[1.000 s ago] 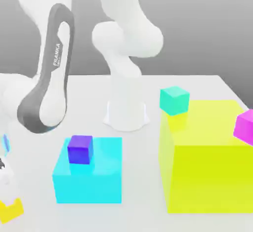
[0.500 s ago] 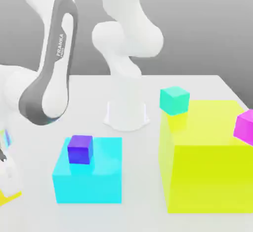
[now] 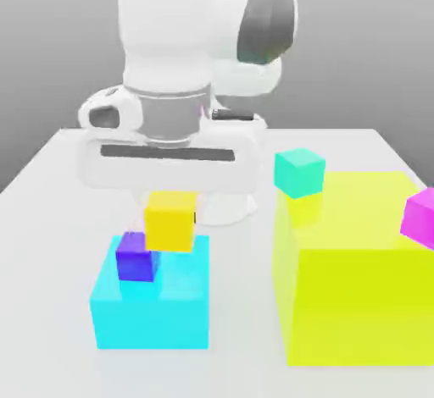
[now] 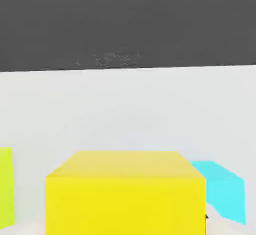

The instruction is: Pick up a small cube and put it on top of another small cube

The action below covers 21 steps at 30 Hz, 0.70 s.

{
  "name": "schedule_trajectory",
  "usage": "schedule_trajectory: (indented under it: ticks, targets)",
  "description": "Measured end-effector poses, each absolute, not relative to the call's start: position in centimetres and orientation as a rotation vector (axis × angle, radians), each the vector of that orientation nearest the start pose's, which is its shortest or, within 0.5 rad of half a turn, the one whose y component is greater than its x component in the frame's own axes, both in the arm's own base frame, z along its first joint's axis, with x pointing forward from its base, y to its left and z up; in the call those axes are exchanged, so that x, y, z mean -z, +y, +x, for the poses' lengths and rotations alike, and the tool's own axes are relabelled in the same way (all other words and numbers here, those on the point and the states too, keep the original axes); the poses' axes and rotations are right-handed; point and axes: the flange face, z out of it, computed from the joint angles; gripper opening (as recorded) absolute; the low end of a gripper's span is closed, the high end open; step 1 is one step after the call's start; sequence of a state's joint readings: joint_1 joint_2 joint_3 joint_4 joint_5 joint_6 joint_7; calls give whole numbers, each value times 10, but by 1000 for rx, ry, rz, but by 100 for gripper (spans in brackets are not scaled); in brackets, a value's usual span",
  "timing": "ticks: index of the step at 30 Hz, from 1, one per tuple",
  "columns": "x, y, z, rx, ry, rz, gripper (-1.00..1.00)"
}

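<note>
The small yellow cube [image 3: 171, 220] hangs in the air under the white hand, held by my gripper [image 3: 172, 210], which is shut on it. It fills the near part of the hand view as a yellow cube [image 4: 125, 191]. The small indigo cube [image 3: 136, 257] rests on top of the cyan block [image 3: 153, 307]. The yellow cube hovers just beside and slightly above the indigo cube, toward the exterior view's right, partly overlapping it in that view. The fingers themselves are hidden behind the cube and the hand.
A huge yellow-green block [image 3: 360, 273] stands at the exterior view's right, with a small teal cube [image 3: 298, 172] at its back corner and a small magenta cube [image 3: 421, 214] on its right edge. The arm's white base [image 3: 222, 206] stands behind the cyan block.
The arm has swung from the exterior view's far left to the middle, carrying the yellow cube up off the table to a spot over the cyan block. The gripper stayed shut.
</note>
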<state>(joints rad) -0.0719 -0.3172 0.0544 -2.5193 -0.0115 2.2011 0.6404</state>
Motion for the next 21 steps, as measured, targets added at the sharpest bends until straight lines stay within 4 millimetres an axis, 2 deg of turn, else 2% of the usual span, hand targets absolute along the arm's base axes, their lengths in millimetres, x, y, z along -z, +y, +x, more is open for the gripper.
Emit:
schedule_trajectory:
  ticks: [6,12,14,17,18,21]
  targets:
    - [-434,66,370,7,504,-3118,-100]
    - [-464,118,300,-1,-30,-3142,-100]
    - [-453,125,287,-3,-125,-3136,-100]
    - [-414,127,284,-4,-152,-3133,-100]
    - [-406,127,283,-4,-154,-3133,100]
    - [-406,127,283,-4,-154,-3133,100]
